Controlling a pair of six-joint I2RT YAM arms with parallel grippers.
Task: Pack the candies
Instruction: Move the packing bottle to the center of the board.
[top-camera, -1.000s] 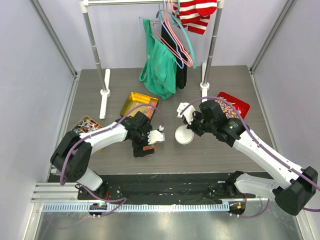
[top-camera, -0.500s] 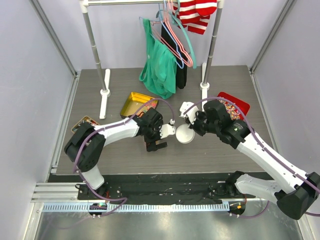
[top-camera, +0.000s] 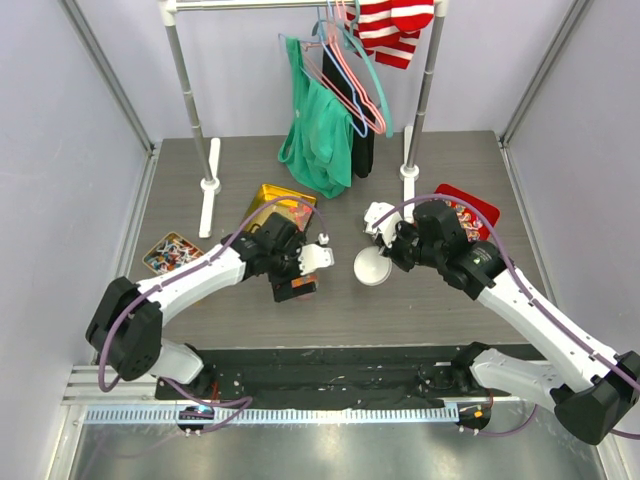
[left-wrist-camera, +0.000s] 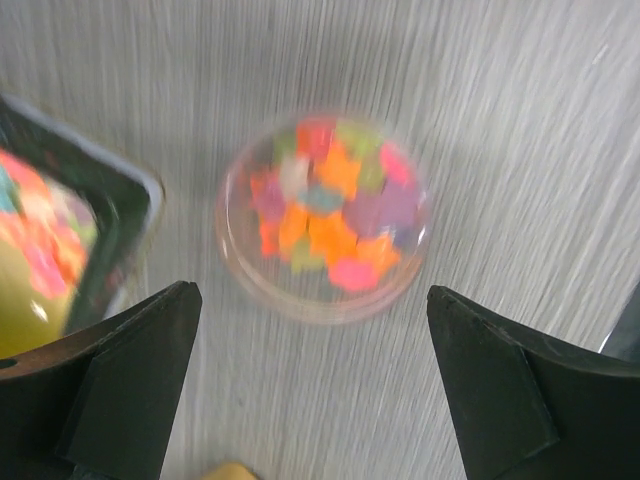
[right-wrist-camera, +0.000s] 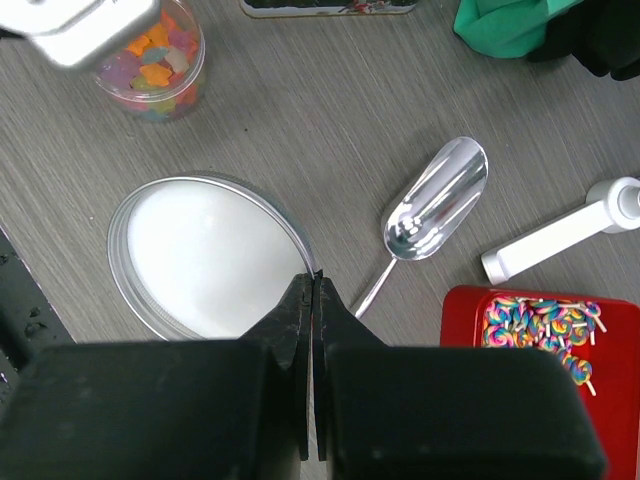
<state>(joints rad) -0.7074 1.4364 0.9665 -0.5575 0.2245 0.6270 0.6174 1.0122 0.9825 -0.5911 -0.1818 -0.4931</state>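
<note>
The candies (left-wrist-camera: 325, 205) are small bright orange, yellow, green and pink pieces filling a clear round jar (left-wrist-camera: 245, 270). They also show in the right wrist view (right-wrist-camera: 150, 65). My left gripper (left-wrist-camera: 310, 300) hangs open right over the jar, one finger on each side and touching nothing. From above, the left gripper (top-camera: 296, 285) hides most of the jar. My right gripper (right-wrist-camera: 315, 278) is shut on the rim of a round white lid (right-wrist-camera: 200, 250) and holds it above the table beside the jar. The same lid (top-camera: 371, 268) is seen from above.
A gold tin (top-camera: 272, 198) with more coloured pieces stands just behind the jar. A silver scoop (right-wrist-camera: 435, 200) lies on the table by a red tray (top-camera: 470, 212) of swirl candies. A small tin (top-camera: 172, 252) sits far left. A clothes rack (top-camera: 325, 130) stands at the back.
My left arm swung right toward the lid, then came back left over the jar. The right gripper and lid shifted very slightly right.
</note>
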